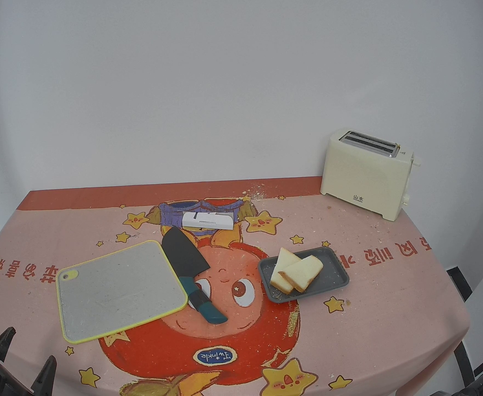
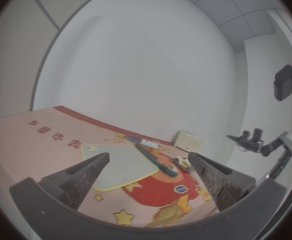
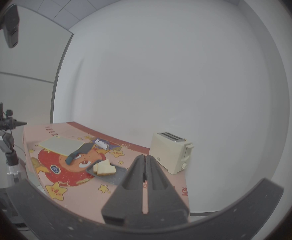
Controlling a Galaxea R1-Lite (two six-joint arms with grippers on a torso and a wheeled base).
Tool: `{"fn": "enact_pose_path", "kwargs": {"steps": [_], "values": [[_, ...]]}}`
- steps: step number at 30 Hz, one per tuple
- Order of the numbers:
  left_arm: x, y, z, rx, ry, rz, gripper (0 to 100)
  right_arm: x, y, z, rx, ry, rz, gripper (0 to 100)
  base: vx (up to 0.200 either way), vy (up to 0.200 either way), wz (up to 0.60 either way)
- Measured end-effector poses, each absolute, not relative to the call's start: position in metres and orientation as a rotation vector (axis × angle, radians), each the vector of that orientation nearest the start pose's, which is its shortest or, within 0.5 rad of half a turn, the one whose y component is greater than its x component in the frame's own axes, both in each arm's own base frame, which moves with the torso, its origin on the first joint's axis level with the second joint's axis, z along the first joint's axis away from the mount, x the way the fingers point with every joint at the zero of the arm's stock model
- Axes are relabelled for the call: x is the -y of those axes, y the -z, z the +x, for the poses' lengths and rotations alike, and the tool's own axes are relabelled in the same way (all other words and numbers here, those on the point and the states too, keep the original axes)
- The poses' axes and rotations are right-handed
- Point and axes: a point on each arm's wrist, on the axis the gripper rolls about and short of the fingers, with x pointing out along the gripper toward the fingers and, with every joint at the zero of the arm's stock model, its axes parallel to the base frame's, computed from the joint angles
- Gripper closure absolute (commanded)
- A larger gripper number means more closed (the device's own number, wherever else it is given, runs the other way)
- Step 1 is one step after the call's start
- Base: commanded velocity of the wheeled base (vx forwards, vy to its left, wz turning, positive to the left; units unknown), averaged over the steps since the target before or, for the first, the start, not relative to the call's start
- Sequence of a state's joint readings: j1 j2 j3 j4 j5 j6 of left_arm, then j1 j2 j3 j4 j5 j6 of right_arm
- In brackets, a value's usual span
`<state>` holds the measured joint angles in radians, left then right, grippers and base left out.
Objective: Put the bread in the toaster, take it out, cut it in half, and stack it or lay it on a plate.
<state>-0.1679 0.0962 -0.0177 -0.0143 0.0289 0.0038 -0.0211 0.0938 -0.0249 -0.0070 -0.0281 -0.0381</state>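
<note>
A cream toaster [image 1: 368, 172] stands at the back right of the table, its slots empty. Two pale bread pieces [image 1: 295, 271] lean on each other on a dark grey plate [image 1: 336, 278] right of centre. A knife [image 1: 190, 273] with a black blade and teal handle lies beside a grey cutting board [image 1: 117, 290] with a yellow rim. My left gripper [image 2: 149, 160] is open and empty, low off the table's front left corner [image 1: 28, 347]. My right gripper [image 3: 145, 158] is shut with nothing in it, off the front right corner, well short of the toaster [image 3: 170, 151].
A small white case [image 1: 207, 220] lies behind the knife near the table's middle back. A plain white wall rises right behind the table. The tablecloth [image 1: 395, 314] is bare in front of the toaster and along the front edge.
</note>
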Motion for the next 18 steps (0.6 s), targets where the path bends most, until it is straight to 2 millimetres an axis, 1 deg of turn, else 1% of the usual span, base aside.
{"fn": "enact_pose_path", "kwargs": {"steps": [3,7,12,18], "values": [[-0.0032,-0.0834,-0.0160,-0.068,0.117,0.006,0,0.0006,-0.0829,-0.0184,-0.052,0.074,-0.035,100,0.000,0.000,0.00],[-0.0023,-0.0829,-0.0166,-0.066,0.058,0.018,0,-0.0001,-0.0817,-0.0200,-0.034,0.036,-0.038,100,0.000,0.000,0.00],[-0.0003,-0.0822,-0.0190,-0.040,0.065,0.045,0,-0.0001,-0.0811,-0.0219,-0.010,0.016,-0.031,100,0.000,0.000,0.00],[-0.0001,-0.0813,-0.0218,-0.009,0.004,0.029,0,0.0000,-0.0808,-0.0228,0.000,0.009,-0.032,100,0.000,0.000,0.00]]}}
